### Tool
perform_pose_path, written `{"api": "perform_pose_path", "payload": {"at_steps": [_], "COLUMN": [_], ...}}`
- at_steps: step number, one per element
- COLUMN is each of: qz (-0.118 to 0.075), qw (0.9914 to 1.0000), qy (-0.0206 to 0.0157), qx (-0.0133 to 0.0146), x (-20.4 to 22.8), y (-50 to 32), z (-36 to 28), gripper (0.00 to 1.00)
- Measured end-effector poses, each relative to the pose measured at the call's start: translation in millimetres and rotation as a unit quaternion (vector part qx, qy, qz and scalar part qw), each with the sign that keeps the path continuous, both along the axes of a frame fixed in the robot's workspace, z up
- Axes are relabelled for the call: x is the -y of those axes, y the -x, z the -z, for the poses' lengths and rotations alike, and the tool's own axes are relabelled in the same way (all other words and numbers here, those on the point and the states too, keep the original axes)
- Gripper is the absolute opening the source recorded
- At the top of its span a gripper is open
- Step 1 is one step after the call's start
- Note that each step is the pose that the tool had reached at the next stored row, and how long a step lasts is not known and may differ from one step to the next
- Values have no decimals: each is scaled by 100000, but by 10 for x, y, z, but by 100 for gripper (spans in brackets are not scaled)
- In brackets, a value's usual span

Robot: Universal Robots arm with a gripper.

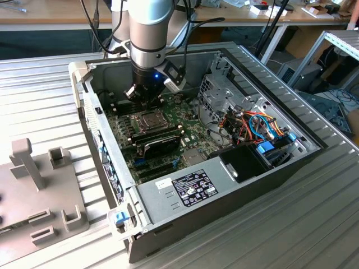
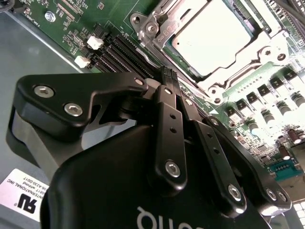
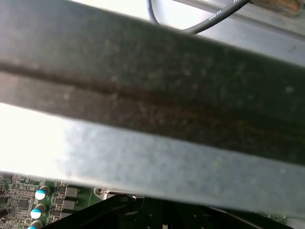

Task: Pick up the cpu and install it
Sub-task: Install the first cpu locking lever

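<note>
Open computer case [image 1: 235, 193], green motherboard [image 1: 188, 131], grey fixture [image 1: 39, 190]

The bench [image 1: 314, 224] is a ribbed, silver-grey metal surface. An open computer case [image 1: 241, 193] lies directly on it, near the middle, with its side panel removed. A grey fixture plate [image 1: 39, 207] with upright blocks rests on the bench at the exterior view's left, just beside the case.

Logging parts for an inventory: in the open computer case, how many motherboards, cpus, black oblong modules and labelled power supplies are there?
motherboard: 1
cpu: 1
black oblong module: 1
power supply: 1
Total: 4
</note>
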State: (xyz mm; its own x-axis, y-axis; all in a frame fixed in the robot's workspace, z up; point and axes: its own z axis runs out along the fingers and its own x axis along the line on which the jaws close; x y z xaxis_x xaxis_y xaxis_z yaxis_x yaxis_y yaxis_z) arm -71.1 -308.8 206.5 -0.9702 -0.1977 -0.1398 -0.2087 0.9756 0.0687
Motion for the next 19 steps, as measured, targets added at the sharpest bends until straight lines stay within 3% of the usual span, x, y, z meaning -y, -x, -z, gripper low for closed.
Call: {"api": "perform_pose_path", "payload": {"at_steps": [19], "qz": [-7], "qw": [99998], "qy": [621], "qx": [2], "x": [-1], "y": [-8], "z": [28], "gripper": [11]}}
